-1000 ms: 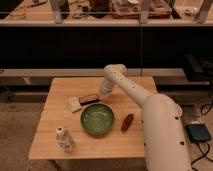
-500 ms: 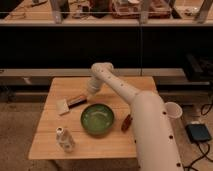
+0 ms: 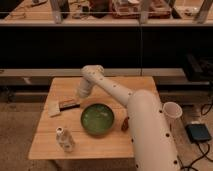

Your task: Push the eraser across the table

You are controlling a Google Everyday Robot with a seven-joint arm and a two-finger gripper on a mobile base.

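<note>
**Gripper low over the table's left half, eraser just below-left of it**

Your gripper [image 3: 83, 93] sits at the end of the white arm [image 3: 125, 97], which reaches in from the near right corner and bends back down over the left-centre of the table [image 3: 100, 145]. The wrist blocks the tip, so whether the fingers are apart or together: can't tell. Contact with the wood also can't be read from this angle.

Just down and left of the gripper lies the eraser [image 3: 69, 103], a dark flat bar with a reddish top, lying roughly parallel to the far edge, tilted slightly. It looks just clear of the gripper, maybe touching; too dim to say. Its left end touches or butts against the pale beige block [image 3: 54, 108], which sits near the left edge.

Right of the eraser, near the table's middle, you have the green bowl [image 3: 97, 119], upright, close to the eraser but apart from it. A red oval object [image 3: 125, 123] lies just right of the bowl, partly hidden by the arm. Near the front left corner stands a small pale bottle [image 3: 64, 139], well apart from the eraser.

Off the right edge a white cup [image 3: 172, 109] shows beside the arm.
</note>
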